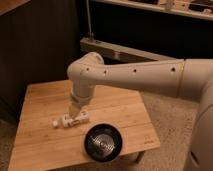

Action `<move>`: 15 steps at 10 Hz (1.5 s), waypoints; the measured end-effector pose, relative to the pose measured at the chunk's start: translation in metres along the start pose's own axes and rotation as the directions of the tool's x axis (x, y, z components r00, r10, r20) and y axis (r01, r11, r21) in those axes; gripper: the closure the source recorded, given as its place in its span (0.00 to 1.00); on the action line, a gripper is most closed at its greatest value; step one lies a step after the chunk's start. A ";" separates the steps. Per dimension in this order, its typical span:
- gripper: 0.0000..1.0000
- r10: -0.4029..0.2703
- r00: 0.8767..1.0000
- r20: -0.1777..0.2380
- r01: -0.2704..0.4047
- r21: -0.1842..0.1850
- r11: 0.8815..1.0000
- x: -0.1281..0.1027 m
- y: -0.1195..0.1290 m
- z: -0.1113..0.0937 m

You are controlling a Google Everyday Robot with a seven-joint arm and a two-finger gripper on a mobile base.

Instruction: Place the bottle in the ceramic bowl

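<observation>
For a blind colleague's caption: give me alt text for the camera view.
A white robot arm reaches down, its tool right over a small white plastic bottle lying on its side on a light wooden table. A round glossy black ceramic bowl with a silvery centre sits apart, near the table's front edge, empty.

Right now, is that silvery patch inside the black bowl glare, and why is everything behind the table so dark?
In the camera view, the ceramic bowl shows ringed silvery glare at its centre, likely reflected light; the wooden table is warmly lit while the background falls into shadow; the gripper, well above the bottle, reads pale against the wood.
</observation>
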 end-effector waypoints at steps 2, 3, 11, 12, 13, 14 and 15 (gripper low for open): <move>0.35 0.018 1.000 -0.005 -0.018 0.010 1.000 -0.002 0.002 0.000; 0.35 0.082 0.996 -0.033 -0.079 0.063 0.995 -0.003 -0.001 0.004; 0.35 0.330 0.944 -0.020 -0.306 0.325 0.895 -0.015 -0.017 0.004; 0.35 0.301 0.953 -0.018 -0.279 0.325 0.904 -0.016 -0.019 0.006; 0.35 0.236 0.972 0.003 -0.227 0.291 0.929 -0.018 -0.023 0.011; 0.35 0.170 0.985 0.019 -0.169 0.275 0.946 -0.014 -0.031 0.012; 0.35 0.009 0.998 0.060 -0.024 0.249 0.968 -0.015 -0.038 0.011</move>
